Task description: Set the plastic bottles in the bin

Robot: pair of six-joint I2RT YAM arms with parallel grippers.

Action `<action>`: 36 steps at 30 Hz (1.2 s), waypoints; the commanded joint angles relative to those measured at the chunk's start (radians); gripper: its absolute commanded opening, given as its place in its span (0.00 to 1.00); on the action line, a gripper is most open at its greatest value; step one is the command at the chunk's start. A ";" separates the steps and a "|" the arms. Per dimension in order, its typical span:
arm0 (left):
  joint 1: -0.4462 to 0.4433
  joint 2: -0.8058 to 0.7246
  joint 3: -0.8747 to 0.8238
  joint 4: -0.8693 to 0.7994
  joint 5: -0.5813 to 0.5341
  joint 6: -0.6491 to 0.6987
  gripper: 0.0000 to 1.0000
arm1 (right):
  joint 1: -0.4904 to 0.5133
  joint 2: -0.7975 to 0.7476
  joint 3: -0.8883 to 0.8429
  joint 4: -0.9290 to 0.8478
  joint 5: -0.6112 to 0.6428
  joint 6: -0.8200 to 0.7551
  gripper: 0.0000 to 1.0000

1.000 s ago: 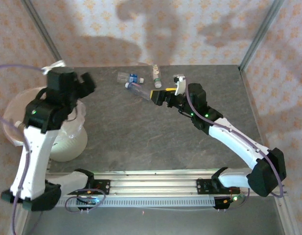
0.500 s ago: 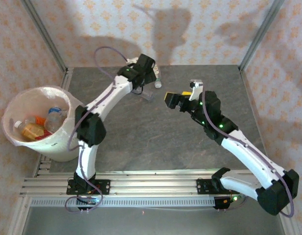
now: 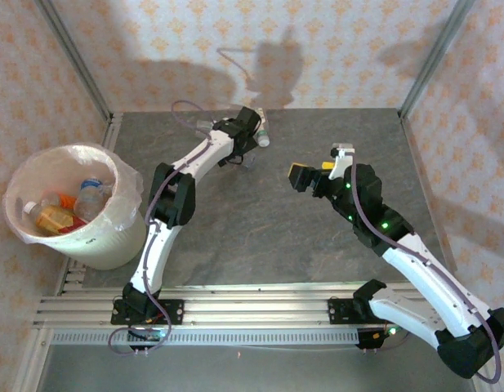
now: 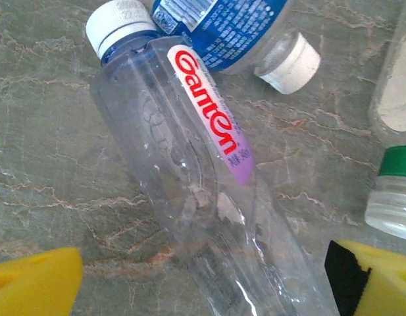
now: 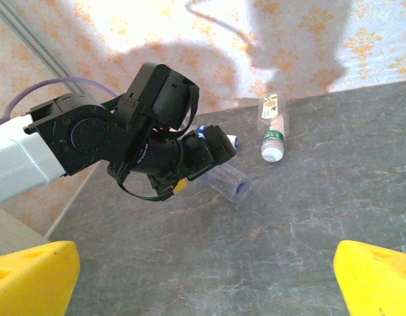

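Note:
My left gripper [image 3: 244, 144] reaches to the back of the table and stands open over a clear plastic bottle [image 4: 189, 164] with a red-lettered label. The bottle lies flat between the yellow pads [image 4: 31, 283] with a gap on each side. A blue-labelled bottle [image 4: 222, 26] lies just beyond it, and a green-banded bottle [image 4: 393, 197] is to the right. My right gripper [image 3: 305, 175] hovers open and empty over the middle of the table, facing these bottles [image 5: 272, 128]. The white bin [image 3: 104, 241] stands at the left with several bottles [image 3: 88, 196] inside.
The patterned wall and the metal frame posts [image 3: 423, 73] close the back of the table just behind the bottles. The arms' rail [image 3: 252, 306] runs along the near edge. Bare stone tabletop [image 3: 252, 237] lies between the rail and the bottles.
The left arm has swung from over the bin across to the back of the table and come down over the clear bottle. The right gripper has drawn back to the right.

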 commanded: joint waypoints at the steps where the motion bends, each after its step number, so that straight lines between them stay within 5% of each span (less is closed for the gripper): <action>1: 0.001 0.012 -0.047 0.059 0.023 -0.046 0.95 | -0.007 -0.011 -0.013 -0.015 0.024 -0.010 0.99; 10: 0.001 0.016 -0.174 0.206 0.069 -0.026 0.85 | -0.007 -0.013 -0.020 -0.029 0.023 -0.007 0.99; 16: -0.019 -0.096 -0.338 0.287 0.068 0.019 0.63 | -0.006 -0.013 -0.023 -0.031 0.031 -0.007 0.99; 26: -0.163 -0.539 -0.795 0.392 -0.157 0.151 0.52 | -0.006 0.026 -0.041 0.038 0.018 0.026 0.99; 36: -0.226 -0.998 -0.806 0.172 -0.387 0.297 0.44 | -0.006 0.103 -0.049 0.136 0.080 0.064 0.99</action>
